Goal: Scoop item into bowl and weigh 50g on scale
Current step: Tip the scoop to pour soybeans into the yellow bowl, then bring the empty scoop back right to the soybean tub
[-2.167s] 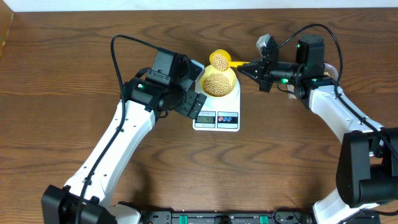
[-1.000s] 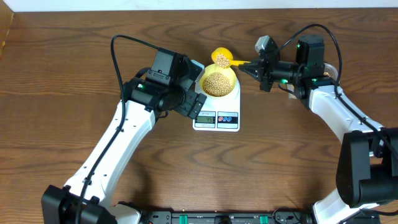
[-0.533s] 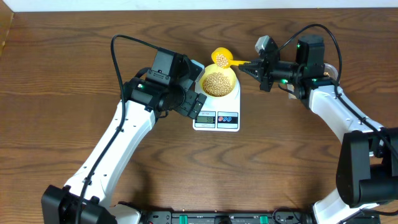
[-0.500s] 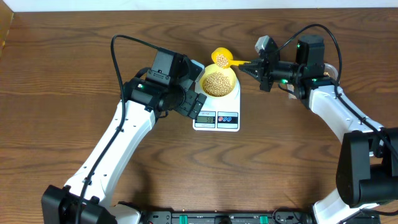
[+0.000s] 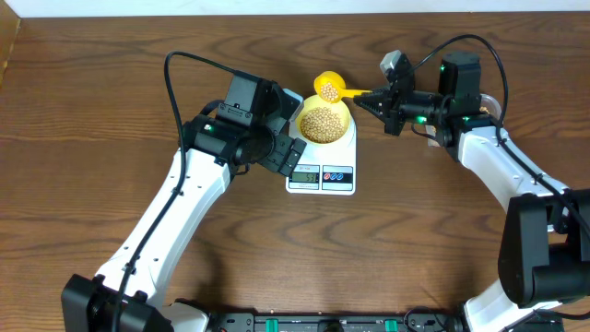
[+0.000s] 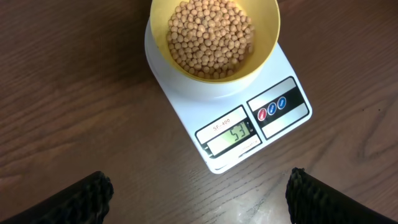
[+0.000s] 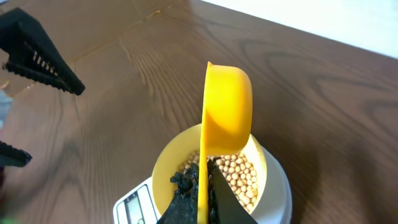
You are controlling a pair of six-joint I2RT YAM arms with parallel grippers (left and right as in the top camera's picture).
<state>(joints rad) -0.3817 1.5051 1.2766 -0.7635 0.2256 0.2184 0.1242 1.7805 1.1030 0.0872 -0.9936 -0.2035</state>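
Clamped on the handle of the yellow scoop (image 5: 326, 88), my right gripper (image 5: 361, 100) comes in from the right side of the table (image 5: 92, 203). Its two dark fingers (image 7: 186, 186) pinch the thin handle between them. From the right wrist camera the scoop's cup stands on edge, its rounded back toward the lens, above the far rim of the bowl (image 5: 347, 115). From overhead a small heap of beans lies in the cup.

The left gripper (image 6: 199, 202) is spread wide and holds nothing. Its two black fingertips (image 6: 87, 196) sit at the bottom corners of the left wrist view, well apart. Between them I see only bare brown wood. That gripper hangs just left of the scale (image 6: 186, 112), touching neither it nor the bowl.

The pale-yellow bowl sits on the white scale's platform, toward its back end, and covers most of it. The tan beans (image 6: 208, 34) fill the bowl's bottom in a grainy heap, well below the rim. Below the bowl, on the scale's front edge, the grey display (image 6: 230, 134) appears to read 53, though the digits are small. Beside it are three round buttons (image 6: 271, 109), one red and two blue. The scale stands near the middle of the table, turned a little askew in the left wrist view.
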